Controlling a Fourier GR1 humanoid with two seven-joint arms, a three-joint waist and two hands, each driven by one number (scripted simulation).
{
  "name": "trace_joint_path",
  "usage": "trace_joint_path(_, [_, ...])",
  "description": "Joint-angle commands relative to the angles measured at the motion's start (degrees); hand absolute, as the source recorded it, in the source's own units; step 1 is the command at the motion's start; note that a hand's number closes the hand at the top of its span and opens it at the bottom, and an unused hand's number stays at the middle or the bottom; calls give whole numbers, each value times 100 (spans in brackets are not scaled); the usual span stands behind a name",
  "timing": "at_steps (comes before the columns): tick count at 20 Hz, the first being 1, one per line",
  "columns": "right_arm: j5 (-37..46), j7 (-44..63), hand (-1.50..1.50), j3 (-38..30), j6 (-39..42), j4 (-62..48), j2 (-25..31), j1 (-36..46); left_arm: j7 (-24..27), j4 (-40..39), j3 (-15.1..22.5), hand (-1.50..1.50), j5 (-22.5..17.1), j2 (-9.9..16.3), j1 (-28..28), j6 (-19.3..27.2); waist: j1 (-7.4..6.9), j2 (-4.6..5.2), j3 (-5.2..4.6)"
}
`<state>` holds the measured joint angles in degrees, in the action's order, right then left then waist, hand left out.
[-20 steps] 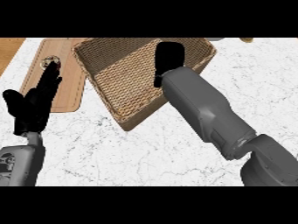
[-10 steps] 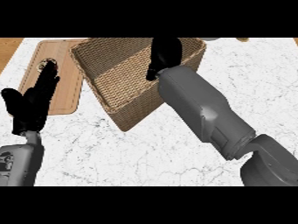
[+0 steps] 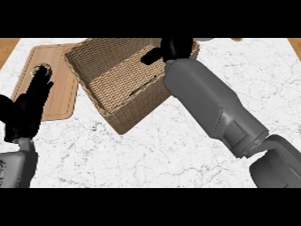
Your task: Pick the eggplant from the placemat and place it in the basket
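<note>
Eggplant is not seen anywhere, and whether the right hand [image 3: 172, 47], at the upper centre over the wicker basket [image 3: 117, 84], is grasping it cannot be told, so release is best made low inside; the left hand [image 3: 24, 110] rests open at lower left.

A: What's different from a second ago?

B: The right hand [image 3: 173, 47] has gone farther over the basket [image 3: 123, 84], now at its far rim instead of above its middle.

A: And the basket?

B: It sits slightly farther left in view and seems a little turned.
</note>
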<state>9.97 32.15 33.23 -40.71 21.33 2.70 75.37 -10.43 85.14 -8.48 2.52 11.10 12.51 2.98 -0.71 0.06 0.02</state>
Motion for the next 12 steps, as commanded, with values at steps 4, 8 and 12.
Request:
trace_joint_path(4, [-480, -478, -150, -611, -203, 1435, 703, -1262, -40, 150, -211, 0, -155, 125, -276, -80, 210, -70, 3])
trace_joint_path(8, [-493, -340, -150, -551, 341, 2726, 1406, -2008, 205, 119, -259, 0, -150, 154, -502, -136, 259, -91, -2])
trace_joint_path(12, [-513, -590, -150, -743, 439, 3777, 1815, -2839, 47, -16, -142, 0, -98, -4, -116, -6, 178, -39, -2])
